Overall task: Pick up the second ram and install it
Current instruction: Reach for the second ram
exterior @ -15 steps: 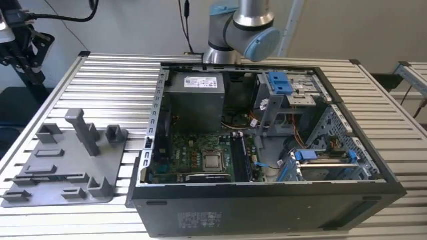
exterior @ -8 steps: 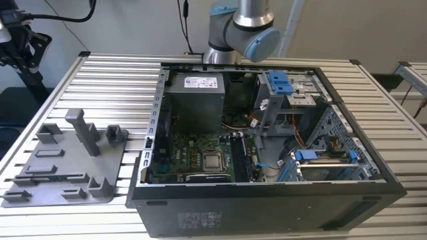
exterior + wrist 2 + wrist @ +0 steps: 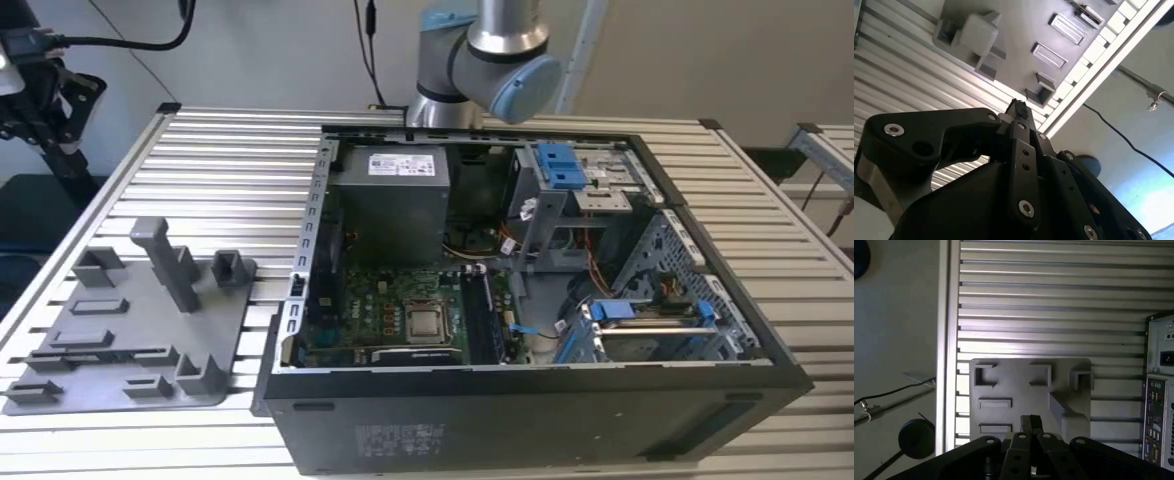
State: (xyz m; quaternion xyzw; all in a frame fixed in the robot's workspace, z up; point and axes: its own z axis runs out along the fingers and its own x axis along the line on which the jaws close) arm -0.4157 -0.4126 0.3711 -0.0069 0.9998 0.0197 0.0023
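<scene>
Currently your gripper [image 3: 1030, 422] hangs high over the grey plastic tray [image 3: 1019, 385], with the fingertips pressed together pad against pad in both wrist views. The tray lies flat on the slatted metal table [image 3: 214, 160], just beside the open computer case [image 3: 534, 420] on the exterior view's left. Its upright pegs stick up, the tall peg [image 3: 167, 260] highest. You can't pin down the second ram for certain. Long dark strips sit in the memory slots [image 3: 478, 315] just beside the processor [image 3: 426, 322] on the motherboard [image 3: 374, 290], deep inside the case, and it's not possible to tell whether one of them is it. It's crowded around those slots. The power supply box [image 3: 390, 200] stands at the far end. The drive cage with blue brackets [image 3: 561, 165] rises close on the exterior view's right. Loose cables [image 3: 507, 245] hang between the cage and the board. The case walls ring the whole lot. The arm's grey and blue joint [image 3: 487, 60] stands behind the case's far wall. A black stand [image 3: 40, 90] is off the table's far corner on the exterior view's left. In the first wrist view the case's rear panel [image 3: 1159, 390] with its ports shows beside the tray. A black cord [image 3: 1124, 135] runs across the floor beyond the table edge in the second wrist view.
</scene>
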